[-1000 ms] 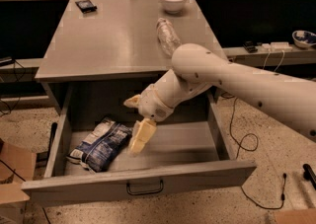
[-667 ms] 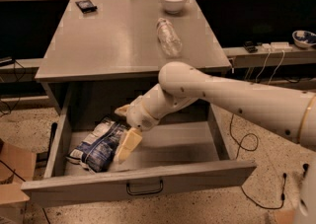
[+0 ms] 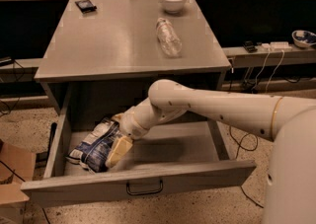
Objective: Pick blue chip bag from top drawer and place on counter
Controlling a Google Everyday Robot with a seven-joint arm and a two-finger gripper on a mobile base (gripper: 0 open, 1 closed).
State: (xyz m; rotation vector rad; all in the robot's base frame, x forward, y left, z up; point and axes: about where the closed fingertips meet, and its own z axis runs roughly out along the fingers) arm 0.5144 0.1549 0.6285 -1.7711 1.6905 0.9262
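Note:
The top drawer [image 3: 197, 174] is pulled open below the counter [image 3: 113, 40]. The blue chip bag [image 3: 91, 146], crumpled dark blue with white ends, lies in the drawer's left part. My gripper [image 3: 115, 135] has reached down into the drawer from the right and is at the bag's right end. It is open, with one tan finger [image 3: 119, 151] in front of the bag and the other behind it. The bag rests on the drawer floor.
On the counter lie a clear plastic bottle [image 3: 169, 36], a white bowl [image 3: 173, 0] and a small black object [image 3: 86, 5]. A cardboard box [image 3: 11, 168] stands on the floor at the left. Cables [image 3: 242, 141] trail on the floor at the right.
My gripper has moved left and down in the drawer, from beside the bag to straddling its right end. The bag has not visibly moved.

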